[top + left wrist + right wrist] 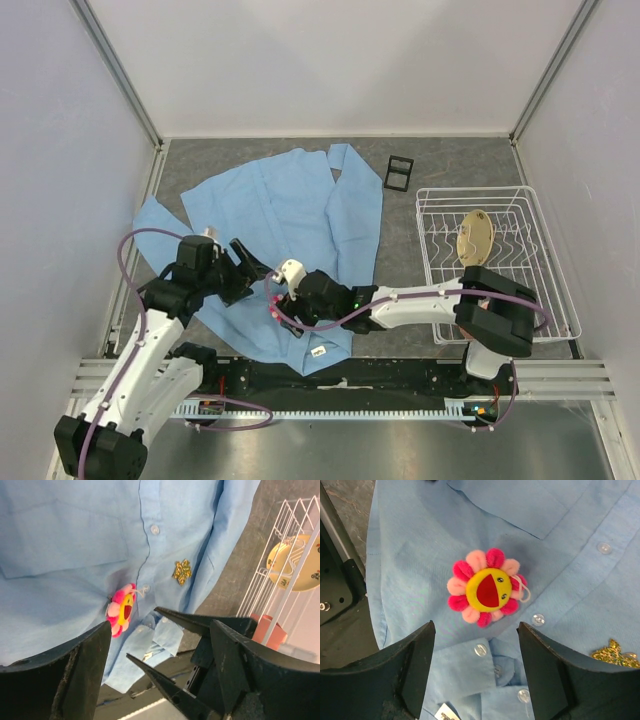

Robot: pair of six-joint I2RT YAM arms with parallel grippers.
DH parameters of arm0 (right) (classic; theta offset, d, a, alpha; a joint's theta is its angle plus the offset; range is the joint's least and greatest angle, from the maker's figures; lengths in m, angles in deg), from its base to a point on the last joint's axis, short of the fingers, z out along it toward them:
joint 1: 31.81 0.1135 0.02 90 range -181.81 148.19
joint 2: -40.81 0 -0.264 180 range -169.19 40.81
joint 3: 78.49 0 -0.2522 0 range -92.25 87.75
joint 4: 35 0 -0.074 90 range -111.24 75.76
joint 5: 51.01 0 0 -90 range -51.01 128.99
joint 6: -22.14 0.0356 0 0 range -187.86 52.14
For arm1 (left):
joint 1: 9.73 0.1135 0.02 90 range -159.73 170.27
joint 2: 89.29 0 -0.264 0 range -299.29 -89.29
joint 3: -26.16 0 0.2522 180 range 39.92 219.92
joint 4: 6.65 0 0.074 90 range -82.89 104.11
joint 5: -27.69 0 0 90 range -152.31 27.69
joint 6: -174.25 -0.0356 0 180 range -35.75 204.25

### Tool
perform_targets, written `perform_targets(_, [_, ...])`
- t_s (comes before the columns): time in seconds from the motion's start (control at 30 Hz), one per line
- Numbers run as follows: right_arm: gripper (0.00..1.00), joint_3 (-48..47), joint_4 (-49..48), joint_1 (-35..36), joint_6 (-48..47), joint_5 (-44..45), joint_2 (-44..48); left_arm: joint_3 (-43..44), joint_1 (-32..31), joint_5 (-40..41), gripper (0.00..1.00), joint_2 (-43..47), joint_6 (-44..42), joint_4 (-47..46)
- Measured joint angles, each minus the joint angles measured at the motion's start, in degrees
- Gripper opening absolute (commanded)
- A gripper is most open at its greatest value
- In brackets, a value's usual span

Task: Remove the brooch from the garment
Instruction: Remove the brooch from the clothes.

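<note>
Left end effector [161, 630]: spread wide with nothing between its fingers, at the lower left of the top view, over the shirt's near part.
Right end effector [476, 627]: spread wide too and empty, at the lower centre of the top view, tips pointing toward the left one.
Brooch [487, 587]: lay face up on the shirt front at the centre of the right wrist view, just above the finger gap and touching neither finger.
Shirt [290, 200]: light blue, spread across the centre left of the top view.
Gold emblem [182, 572]: on the shirt, right of the brooch in the left wrist view, apart from it.
Surface [450, 165]: dark grey.
Wire rack [470, 190]: white, at the right of the top view, holding a yellowish plate [475, 237].
Black frame [398, 172]: upper centre of the top view, just beside a sleeve.
</note>
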Motion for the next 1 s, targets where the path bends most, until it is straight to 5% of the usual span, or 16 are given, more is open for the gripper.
perform_targets(0.4, [0.69, -6.91, -2.21, 5.42, -2.47, 11.43, -10.27, 4.37, 0.0, 12.11, 0.59, 1.57, -2.12, 8.17])
perform_targets(0.5, [0.57, -9.29, -1.73, 5.86, -2.16, 14.88, -13.09, 4.37, 0.0, 13.35, 0.57, 2.82, -2.45, 9.49])
perform_targets(0.67, [0.21, -12.92, 1.01, 5.97, -0.72, 19.5, -15.58, 4.35, 0.0, 13.57, 0.49, 2.32, -2.95, 10.23])
perform_targets(1.0, [0.05, -12.92, 2.49, 1.77, 5.42, 13.57, -13.64, -1.4, -1.25, 7.89, 0.39, 1.4, -2.89, 5.31])
